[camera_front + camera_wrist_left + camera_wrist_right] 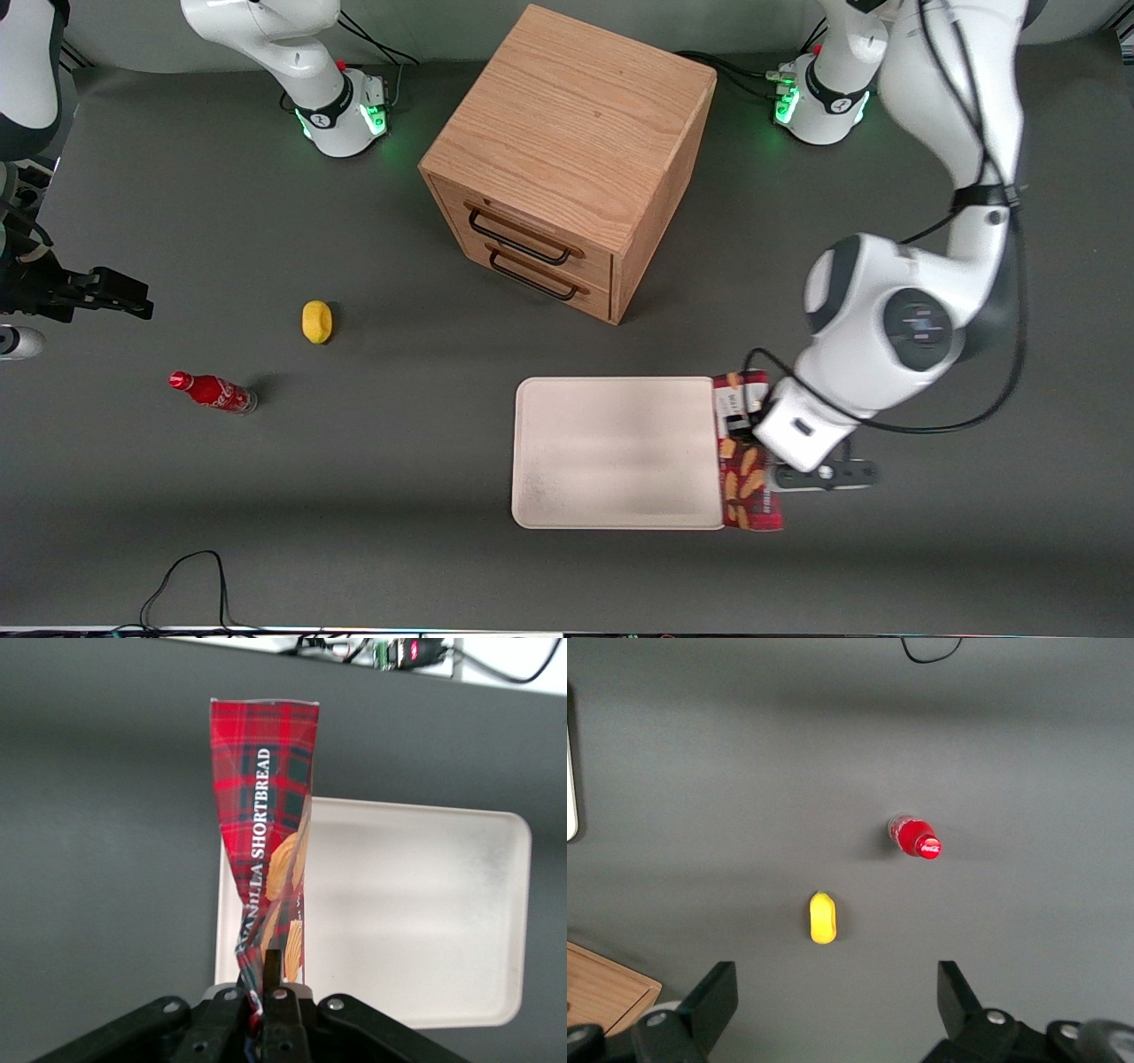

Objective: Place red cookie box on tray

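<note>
The red cookie box (749, 493) (266, 797) is a long tartan-red pack with cookie pictures. It runs along the edge of the tray (611, 452) (416, 912) at the working arm's end of the table, and overlaps its rim. The tray is cream-white and bare. My left gripper (760, 440) (263, 979) is shut on the box's end, and the pack is pinched and creased between the fingers (274, 970). In the left wrist view the box lies partly over the tray's rim and partly over the grey table. Whether it rests on the rim or hangs above it I cannot tell.
A wooden two-drawer cabinet (567, 151) stands farther from the front camera than the tray. A yellow lemon-like object (316, 321) (823, 917) and a small red cola bottle (213, 392) (915, 837) lie toward the parked arm's end. A black cable (186, 576) loops at the table's near edge.
</note>
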